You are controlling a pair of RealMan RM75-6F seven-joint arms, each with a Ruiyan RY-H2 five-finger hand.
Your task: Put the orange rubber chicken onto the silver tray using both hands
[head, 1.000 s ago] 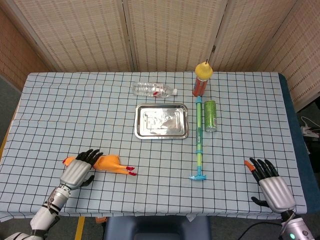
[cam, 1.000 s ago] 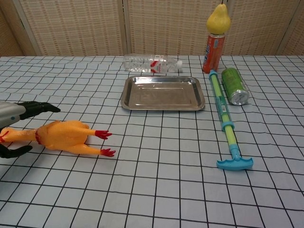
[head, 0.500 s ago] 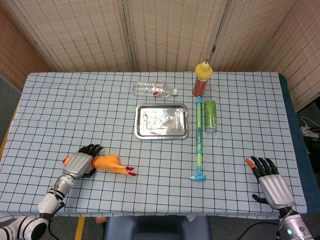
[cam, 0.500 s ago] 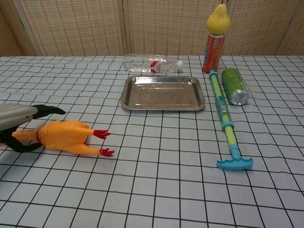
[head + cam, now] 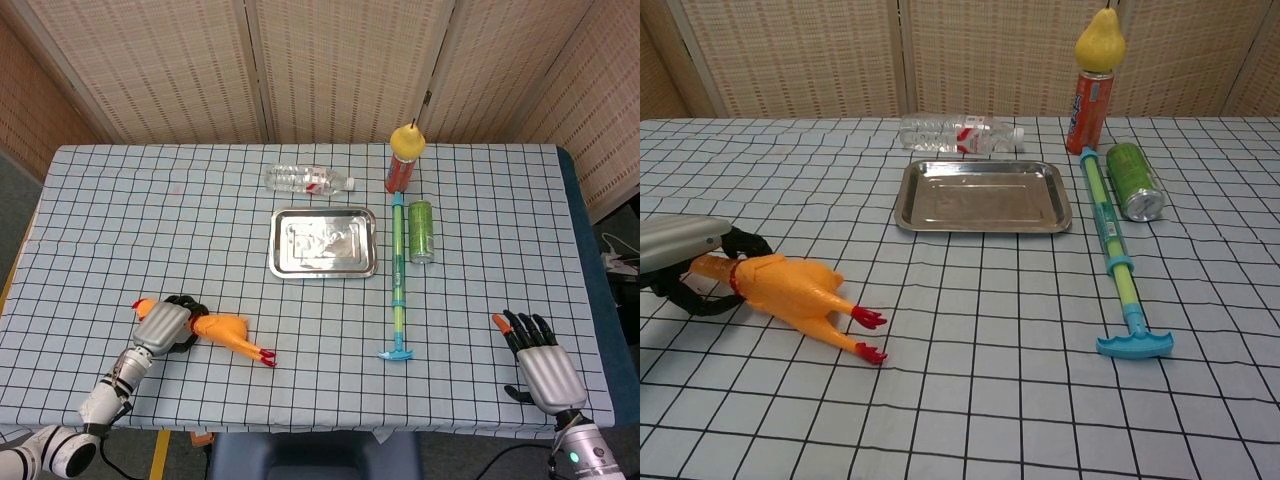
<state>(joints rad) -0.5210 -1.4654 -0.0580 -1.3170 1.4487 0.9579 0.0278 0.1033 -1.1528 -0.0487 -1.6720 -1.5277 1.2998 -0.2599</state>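
Note:
The orange rubber chicken [image 5: 222, 331] lies on the checked tablecloth at the front left, its red feet pointing right and slightly toward the front edge. My left hand [image 5: 161, 324] grips it at the neck, with dark fingers curled around it, and the head pokes out behind the hand. In the chest view the same left hand [image 5: 680, 252] holds the chicken [image 5: 790, 288] at the far left edge. The silver tray [image 5: 325, 243] sits empty at the table's middle, well beyond the chicken. My right hand [image 5: 541, 363] rests at the front right corner with fingers spread, holding nothing.
A clear water bottle [image 5: 308, 179] lies behind the tray. To its right lie a long blue-green pump toy [image 5: 399, 282] and a green can [image 5: 421, 231]. An orange can [image 5: 398, 172] topped by a yellow pear [image 5: 407, 138] stands further back. Folding screens close the far side.
My left hand's fingers have closed around the chicken's neck, and the chicken's body has swung so its feet point more toward the front edge. My right hand has moved forward slightly.

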